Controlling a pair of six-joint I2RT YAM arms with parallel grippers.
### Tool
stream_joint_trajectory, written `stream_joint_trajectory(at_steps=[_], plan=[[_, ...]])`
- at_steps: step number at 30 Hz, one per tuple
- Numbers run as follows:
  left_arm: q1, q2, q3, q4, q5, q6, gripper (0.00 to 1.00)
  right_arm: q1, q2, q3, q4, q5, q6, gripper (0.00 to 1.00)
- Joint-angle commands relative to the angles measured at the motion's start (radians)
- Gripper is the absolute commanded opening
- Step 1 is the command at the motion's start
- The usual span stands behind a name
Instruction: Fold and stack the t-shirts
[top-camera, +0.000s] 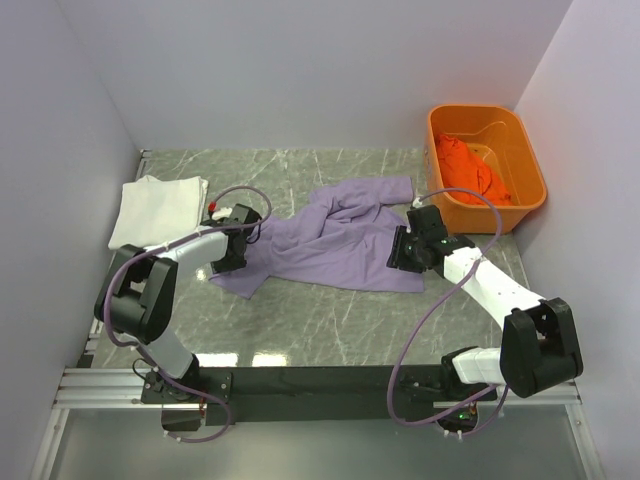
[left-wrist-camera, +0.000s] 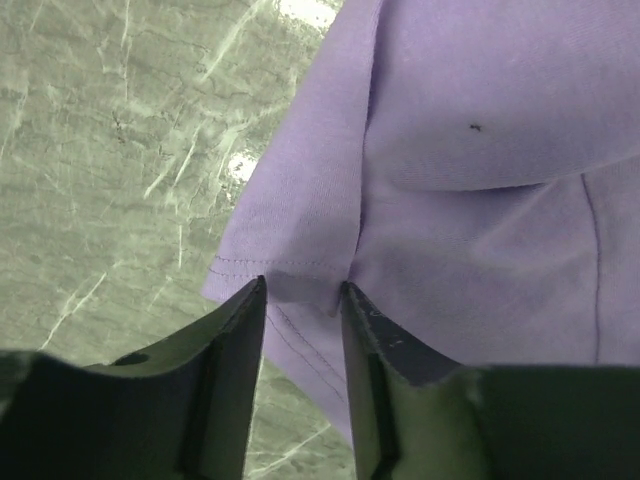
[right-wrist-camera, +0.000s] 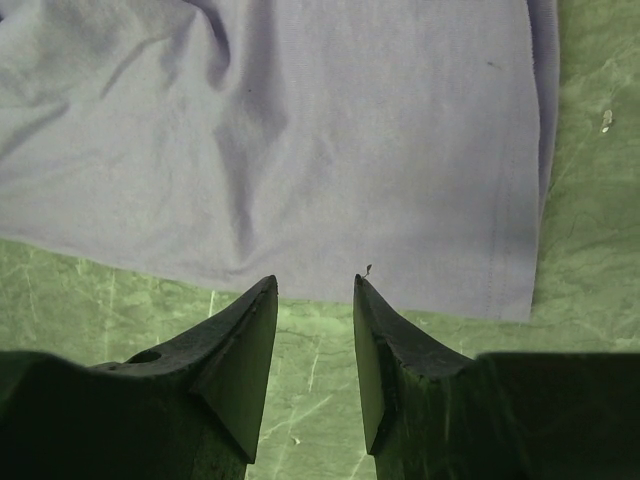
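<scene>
- White shirt first, folded flat at the table's ten o'clock, lying alone and apart from the rest.
- Left gripper sits low on the purple shirt's nine o'clock edge. On the wrist view, the left gripper has its fingers parted by a narrow gap. A stitched sleeve hem lies in that gap, and nothing shows it pinched.
- Purple shirt is spread and rumpled across mid-table, one sleeve reaching toward one o'clock.
- Right gripper is at the shirt's four o'clock corner. Up close, the gripper has its fingers slightly apart over the edge of the purple shirt.
- Tub stands at two o'clock near the right wall, orange shirt bunched inside.
</scene>
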Motion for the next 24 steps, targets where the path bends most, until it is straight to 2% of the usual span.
stream_joint_trajectory(at_steps=[1,7,10,16,21,24], plan=[[-0.001,0.012,0.038,0.014,0.005,0.017,0.41,-0.010,-0.036,-0.010,0.028,0.004,-0.011,0.43],[0.001,0.024,0.043,0.011,-0.012,0.023,0.40,-0.013,-0.039,-0.016,0.030,0.005,-0.011,0.43],[0.001,0.027,0.040,0.026,0.013,0.030,0.43,-0.016,-0.039,-0.019,0.031,0.005,-0.011,0.43],[-0.001,0.035,0.044,0.029,0.034,0.035,0.43,-0.022,-0.039,-0.024,0.033,0.001,-0.011,0.43],[-0.001,0.041,0.044,0.020,0.016,0.033,0.40,-0.024,-0.041,-0.027,0.036,-0.001,-0.011,0.43],[-0.001,0.041,0.047,0.014,0.005,0.036,0.31,-0.027,-0.041,-0.030,0.036,-0.001,-0.011,0.43]])
